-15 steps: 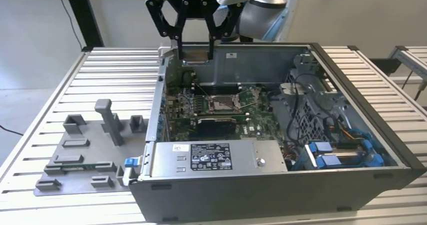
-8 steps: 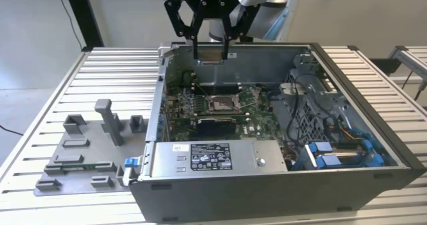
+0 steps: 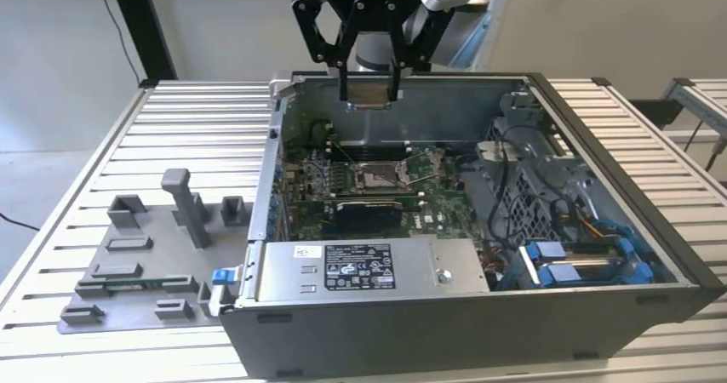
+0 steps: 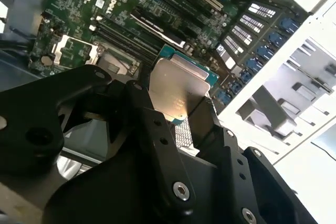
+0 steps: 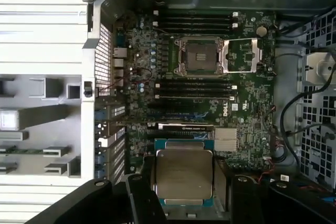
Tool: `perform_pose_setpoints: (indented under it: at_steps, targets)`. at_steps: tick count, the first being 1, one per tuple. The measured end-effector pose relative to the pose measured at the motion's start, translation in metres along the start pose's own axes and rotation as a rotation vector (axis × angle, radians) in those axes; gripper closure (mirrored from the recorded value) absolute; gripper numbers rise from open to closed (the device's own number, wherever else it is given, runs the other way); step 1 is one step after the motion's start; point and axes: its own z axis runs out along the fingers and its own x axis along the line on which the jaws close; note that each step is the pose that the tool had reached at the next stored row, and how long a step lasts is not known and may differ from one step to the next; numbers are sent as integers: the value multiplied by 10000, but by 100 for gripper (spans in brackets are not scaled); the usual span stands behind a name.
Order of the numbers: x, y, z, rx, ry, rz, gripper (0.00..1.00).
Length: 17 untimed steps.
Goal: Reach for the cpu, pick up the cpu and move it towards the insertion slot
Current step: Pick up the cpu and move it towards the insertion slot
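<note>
The black end effector (image 3: 370,94) is clamped on the edges of the small flat square cpu with its pale silver metal top (image 5: 183,176), holding it level above the open grey computer case (image 3: 636,230), well apart from the silver-framed, dark-centred insertion slot (image 5: 198,56), apparently so it can travel without tilting.

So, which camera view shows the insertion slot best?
The first wrist view: the insertion slot is seen from straight above, its metal frame and dark centre unobstructed. In the exterior view the slot appears smaller, at an angle, below the pincer holding the cpu. In the second wrist view the slot is oblique, partly behind the pincer.
</note>
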Motion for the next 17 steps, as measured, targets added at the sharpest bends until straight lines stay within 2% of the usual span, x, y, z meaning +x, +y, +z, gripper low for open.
perform_pose_setpoints:
  at_steps: [12,17]
  targets:
    - [-2,4,0,0,0,-2,100]
    - [-15,29,3,0,-4,8,100]
